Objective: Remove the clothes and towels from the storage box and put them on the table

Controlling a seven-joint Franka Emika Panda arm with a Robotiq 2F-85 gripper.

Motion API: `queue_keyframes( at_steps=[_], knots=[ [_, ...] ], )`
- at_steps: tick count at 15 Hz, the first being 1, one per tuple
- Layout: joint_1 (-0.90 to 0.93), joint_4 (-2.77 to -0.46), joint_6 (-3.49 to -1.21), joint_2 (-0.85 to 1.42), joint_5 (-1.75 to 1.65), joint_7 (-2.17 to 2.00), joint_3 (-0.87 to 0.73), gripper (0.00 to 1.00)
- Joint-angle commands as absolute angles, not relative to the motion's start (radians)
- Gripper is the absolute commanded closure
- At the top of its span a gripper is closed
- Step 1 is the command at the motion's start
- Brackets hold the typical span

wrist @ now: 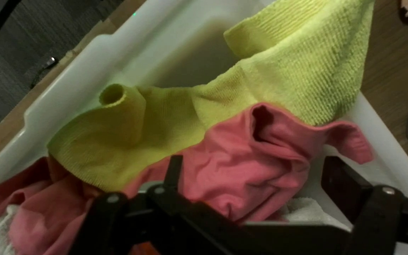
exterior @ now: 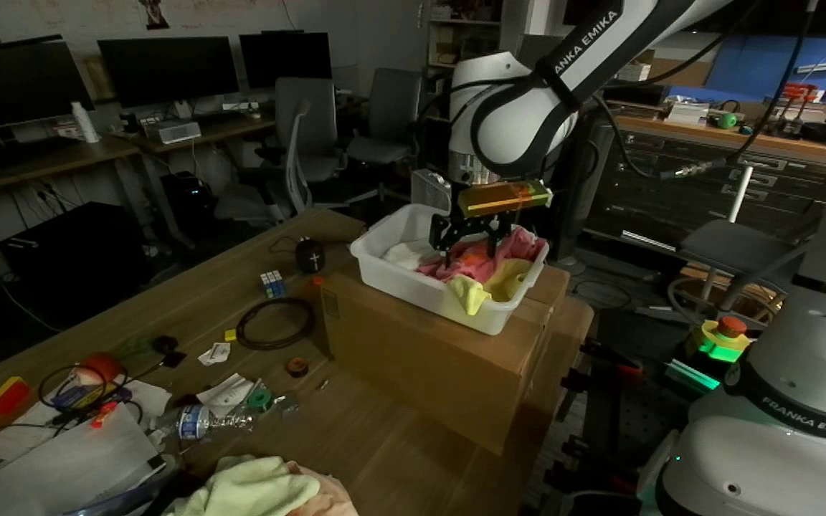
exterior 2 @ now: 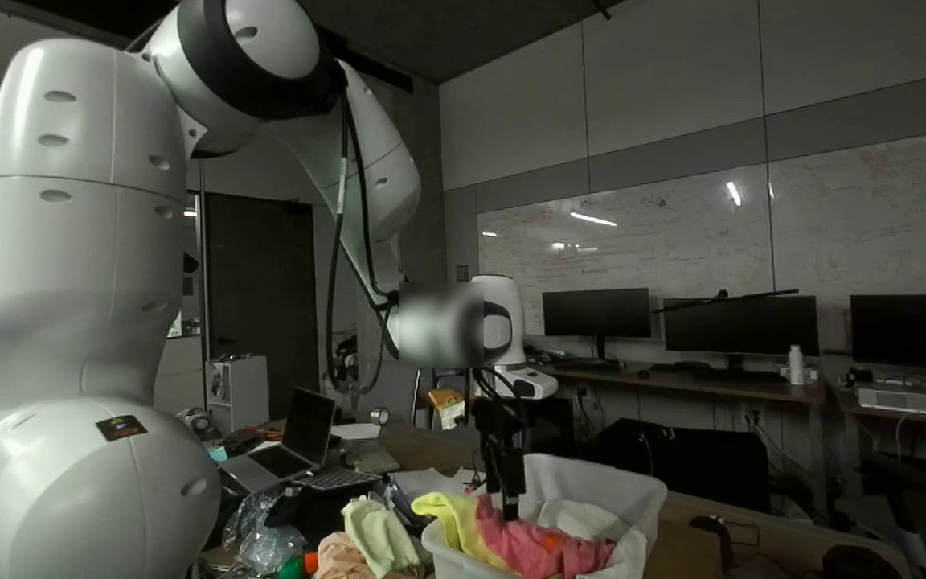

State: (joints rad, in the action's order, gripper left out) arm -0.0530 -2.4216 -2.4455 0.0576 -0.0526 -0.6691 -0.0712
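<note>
The white storage box [exterior: 413, 287] holds cloths and also shows in the wrist view [wrist: 94, 62]. A pink garment [wrist: 232, 163] lies bunched in it. A yellow towel [wrist: 296, 71] lies beside the pink garment and hangs over the box rim. A white towel [exterior: 409, 256] lies in the box in both exterior views. My gripper [wrist: 255, 173] is open, fingers pointing down inside the box, with the pink garment between and below them. Whether the fingertips touch it I cannot tell. A pale green towel [exterior: 252, 487] and a peach cloth [exterior: 327, 494] lie on the table [exterior: 370, 437].
The storage box stands on a cardboard box [exterior: 420, 358] at the table's edge. A Rubik's cube [exterior: 272, 284], a black speaker [exterior: 310, 254], a cable coil [exterior: 277, 344] and a plastic bottle [exterior: 194, 421] lie on the table. A laptop [exterior 2: 302, 442] stands farther along.
</note>
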Motion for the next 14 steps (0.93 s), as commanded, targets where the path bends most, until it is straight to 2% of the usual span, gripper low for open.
queue_keyframes(
  at_steps=[1,7,14],
  knots=[
    [-0.056,-2.468,-2.581,0.067,-0.075,-0.687,-0.087,0.00],
    [-0.025,-2.479,-2.744,0.136,-0.249,-0.875,-0.128,0.00],
    [0.054,-2.457,-2.750,0.184,-0.545,-1.183,-0.213,0.00]
  ],
)
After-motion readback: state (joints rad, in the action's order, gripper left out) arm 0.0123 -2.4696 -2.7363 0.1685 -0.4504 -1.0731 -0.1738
